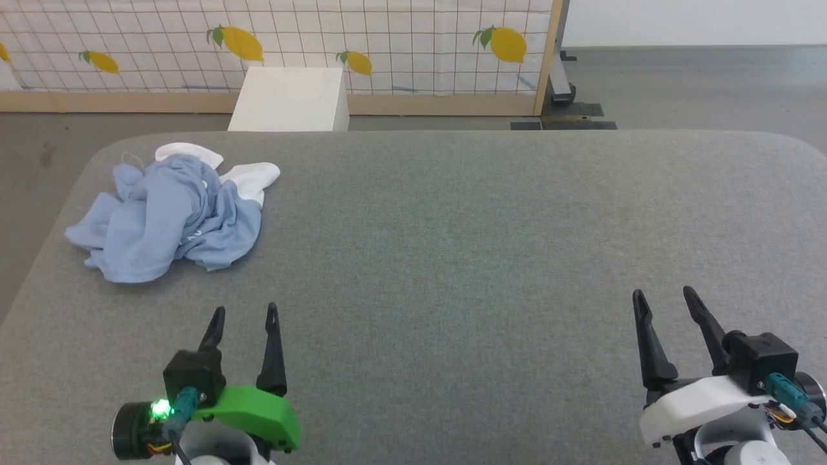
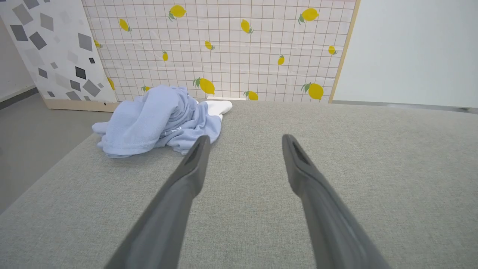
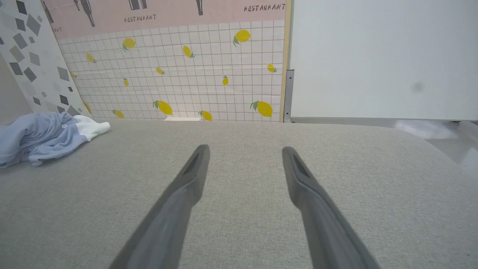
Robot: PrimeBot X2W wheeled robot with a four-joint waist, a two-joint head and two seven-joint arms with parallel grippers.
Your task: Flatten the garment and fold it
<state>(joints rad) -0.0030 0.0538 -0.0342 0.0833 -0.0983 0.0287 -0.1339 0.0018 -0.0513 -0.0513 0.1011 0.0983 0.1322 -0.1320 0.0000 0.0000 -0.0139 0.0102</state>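
Table (image 1: 452, 245): grey fabric-covered top with rounded far corners. It carries the garment at its far left, and most of its surface is bare.
Lemon-print panel (image 1: 387, 39): stands on the floor beyond the far edge of the table.
White box (image 1: 291, 100): stands on the floor between the panel and the table. Only plain faces show, so I cannot tell whether it holds anything.
Garment (image 1: 168, 216): light blue and crumpled in a heap near the far left corner of the table. White trim (image 1: 252, 175) pokes out on the far side.
Left tool (image 1: 247, 312): fingers spread with nothing between them, over the near left of the table. The garment lies ahead of it and slightly to its left.
Right tool (image 1: 664, 294): fingers spread and holding nothing, at the near right, well apart from the garment.
Step in hand: flattening has not begun.
Doing it well: likely send the left tool first. Pinch a single outer layer at a clear edge or the white trim, not the bunched middle. Draw the heap toward the table's centre so both tools can reach it and spread it out.
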